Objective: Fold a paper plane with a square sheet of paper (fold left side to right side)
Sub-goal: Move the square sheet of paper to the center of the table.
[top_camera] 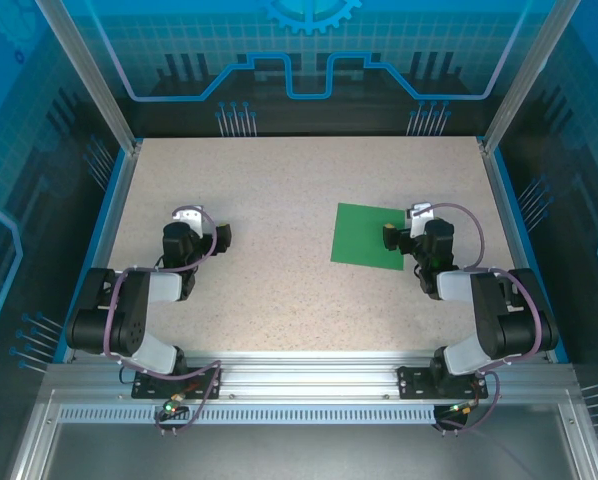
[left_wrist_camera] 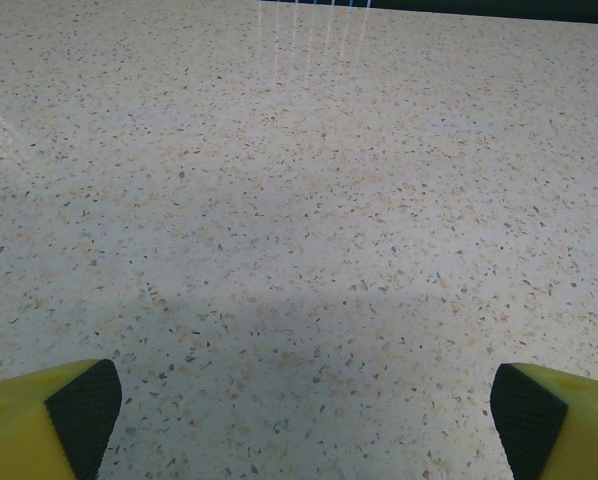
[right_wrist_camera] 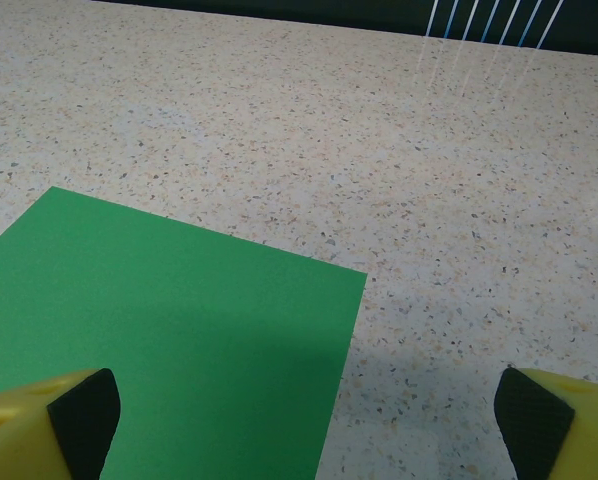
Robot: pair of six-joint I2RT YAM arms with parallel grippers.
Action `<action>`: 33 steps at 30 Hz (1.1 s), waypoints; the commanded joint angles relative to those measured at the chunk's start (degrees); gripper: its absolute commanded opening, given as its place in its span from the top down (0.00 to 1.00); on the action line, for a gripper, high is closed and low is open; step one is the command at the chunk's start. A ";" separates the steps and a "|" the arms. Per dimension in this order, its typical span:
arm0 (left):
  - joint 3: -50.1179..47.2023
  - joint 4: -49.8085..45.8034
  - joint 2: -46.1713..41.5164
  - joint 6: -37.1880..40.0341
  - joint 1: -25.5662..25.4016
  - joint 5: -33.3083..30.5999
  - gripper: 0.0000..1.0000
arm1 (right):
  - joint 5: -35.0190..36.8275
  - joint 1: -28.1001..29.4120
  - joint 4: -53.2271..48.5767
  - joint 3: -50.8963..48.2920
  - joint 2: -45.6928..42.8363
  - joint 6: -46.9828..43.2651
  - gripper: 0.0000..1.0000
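Top view: the square sheet of paper (top_camera: pixel 369 237) lay flat and unfolded right of centre on the surface (top_camera: pixel 279 180). It was a bit skewed, and being square it had no real long axis. The right end effector (top_camera: pixel 401 232) hovered at its right edge, probably ready to pin it. The left end effector (top_camera: pixel 207 226) was well apart.

Left wrist: jaws wide above the speckled surface.

Right wrist: jaws wide, nothing held, sheet in the lower left.

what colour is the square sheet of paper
Plain bright green, unmarked: the square sheet of paper shows best in the right wrist view.
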 commanded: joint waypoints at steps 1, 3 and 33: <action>1.04 0.55 -0.10 -0.11 0.41 1.40 0.01 | -0.66 -0.75 1.18 0.76 0.33 -0.53 0.00; 1.07 0.54 -0.10 -0.10 0.46 1.40 0.01 | -1.27 -1.06 1.07 0.77 0.25 -0.39 0.00; 20.27 -46.29 -18.39 -30.37 -5.26 15.91 0.01 | 3.94 8.47 -69.25 35.14 -1.76 22.80 0.00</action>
